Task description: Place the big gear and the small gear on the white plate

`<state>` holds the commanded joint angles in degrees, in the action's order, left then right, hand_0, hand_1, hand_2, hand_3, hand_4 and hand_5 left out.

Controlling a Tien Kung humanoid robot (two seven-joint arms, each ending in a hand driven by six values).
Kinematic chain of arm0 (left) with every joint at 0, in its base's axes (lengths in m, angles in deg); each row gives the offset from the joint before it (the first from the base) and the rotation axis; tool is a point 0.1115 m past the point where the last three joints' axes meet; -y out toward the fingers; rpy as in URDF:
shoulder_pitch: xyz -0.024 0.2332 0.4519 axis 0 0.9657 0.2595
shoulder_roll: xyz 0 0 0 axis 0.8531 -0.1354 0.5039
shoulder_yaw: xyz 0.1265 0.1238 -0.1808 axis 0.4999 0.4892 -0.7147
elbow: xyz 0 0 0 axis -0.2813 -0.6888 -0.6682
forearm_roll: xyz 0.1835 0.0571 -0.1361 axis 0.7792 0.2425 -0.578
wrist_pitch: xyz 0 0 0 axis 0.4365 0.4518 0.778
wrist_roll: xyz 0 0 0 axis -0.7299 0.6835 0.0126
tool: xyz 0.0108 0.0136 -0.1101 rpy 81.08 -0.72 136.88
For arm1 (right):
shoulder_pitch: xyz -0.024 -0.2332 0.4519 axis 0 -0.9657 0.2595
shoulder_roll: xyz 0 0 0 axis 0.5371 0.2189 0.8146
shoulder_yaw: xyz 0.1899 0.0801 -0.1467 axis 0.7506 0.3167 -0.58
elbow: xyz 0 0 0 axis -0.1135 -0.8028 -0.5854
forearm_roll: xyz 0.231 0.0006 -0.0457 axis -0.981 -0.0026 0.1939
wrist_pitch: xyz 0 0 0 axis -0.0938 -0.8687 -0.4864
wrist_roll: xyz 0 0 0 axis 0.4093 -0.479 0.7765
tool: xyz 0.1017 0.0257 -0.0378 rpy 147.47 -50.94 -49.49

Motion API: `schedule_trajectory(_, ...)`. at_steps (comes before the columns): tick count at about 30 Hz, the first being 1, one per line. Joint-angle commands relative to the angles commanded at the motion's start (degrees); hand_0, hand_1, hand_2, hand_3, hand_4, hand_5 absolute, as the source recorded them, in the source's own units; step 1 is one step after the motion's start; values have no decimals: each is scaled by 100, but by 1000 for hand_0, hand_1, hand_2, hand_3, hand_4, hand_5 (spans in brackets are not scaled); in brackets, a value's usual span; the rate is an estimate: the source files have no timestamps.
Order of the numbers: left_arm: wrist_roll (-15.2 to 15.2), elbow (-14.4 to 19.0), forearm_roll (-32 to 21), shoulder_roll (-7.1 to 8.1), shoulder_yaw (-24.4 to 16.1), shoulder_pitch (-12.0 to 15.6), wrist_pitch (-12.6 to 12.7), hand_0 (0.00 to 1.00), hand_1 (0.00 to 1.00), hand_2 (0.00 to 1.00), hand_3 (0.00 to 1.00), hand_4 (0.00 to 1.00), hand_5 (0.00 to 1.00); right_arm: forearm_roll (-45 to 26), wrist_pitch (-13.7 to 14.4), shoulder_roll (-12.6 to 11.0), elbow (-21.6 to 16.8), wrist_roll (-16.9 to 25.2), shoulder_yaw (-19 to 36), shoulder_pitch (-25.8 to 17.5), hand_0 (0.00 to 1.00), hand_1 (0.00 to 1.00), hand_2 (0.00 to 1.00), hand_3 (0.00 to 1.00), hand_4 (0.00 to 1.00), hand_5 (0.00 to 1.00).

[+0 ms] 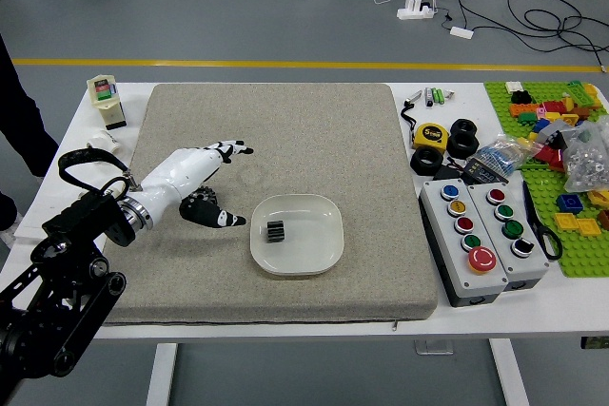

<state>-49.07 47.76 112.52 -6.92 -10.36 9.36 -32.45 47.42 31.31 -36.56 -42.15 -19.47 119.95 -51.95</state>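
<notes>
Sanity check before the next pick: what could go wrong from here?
The open left hand partly covers the big gear; its fingers could nudge it or grip it off-centre. The small gear seems to sit on its toothed edge on the white plate, so a bump might roll it. It's left of the plate's middle; a big-gear drop on that side could hit it.

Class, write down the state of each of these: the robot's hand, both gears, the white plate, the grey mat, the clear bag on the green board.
Left hand: fingers spread, empty
Small gear: on the plate
Big gear: off the plate, partly hidden by the hand
White plate: bearing one gear
Grey mat: spread flat
Clear bag: crumpled
</notes>
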Motion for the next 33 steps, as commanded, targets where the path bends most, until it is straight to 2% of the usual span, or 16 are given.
schedule_trajectory(5, -47, -661, 0, 72, -38, -155, -118, 629, 775, 911, 884, 987, 187, 38, 3, 14, 0, -21, -3, -25, 612, 622, 727, 591, 802, 704)
schedule_trajectory(8, -84, -971, 0, 62, -51, -210, -96, 629, 775, 911, 884, 987, 187, 54, 3, 17, 0, -27, -3, -35, 612, 622, 727, 591, 802, 704)
schedule_trajectory(14, -82, -1250, 0, 27, -48, -266, 22, 628, 773, 910, 875, 997, 188, 65, 7, 21, 0, -24, -3, -37, 612, 621, 727, 590, 802, 704)
schedule_trajectory(15, -77, -1262, 0, 25, -50, -270, 34, 580, 708, 794, 801, 871, 226, 65, 7, 20, 0, -23, -5, -36, 611, 621, 727, 590, 801, 704)
schedule_trajectory(20, -10, -1296, 0, 2, -87, -302, 126, 580, 708, 794, 801, 871, 226, 80, -2, 17, 0, -22, -2, -27, 611, 621, 727, 590, 801, 704)
schedule_trajectory(21, -5, -1300, 0, 1, -89, -304, 132, 484, 617, 648, 626, 775, 244, 81, -3, 16, 0, -21, -3, -26, 611, 621, 726, 590, 801, 704)
schedule_trajectory(26, 50, -1372, 0, -3, -103, -308, 49, 484, 617, 648, 626, 775, 244, 116, -17, 7, 0, -15, -32, -5, 611, 621, 726, 590, 801, 704)
schedule_trajectory(27, 56, -1382, 0, -3, -103, -304, 35, 372, 478, 518, 550, 548, 193, 117, -17, 6, 0, -13, -34, -3, 610, 620, 725, 590, 801, 704)
schedule_trajectory(32, 73, -1406, 0, -12, -98, -302, 23, 372, 478, 518, 550, 548, 193, 144, -18, 4, 0, -9, -16, 11, 610, 620, 725, 590, 801, 704)
schedule_trajectory(33, 75, -1405, 0, -12, -97, -303, 26, 325, 421, 487, 540, 457, 159, 147, -18, 4, 0, -9, -15, 12, 610, 620, 724, 589, 801, 705)
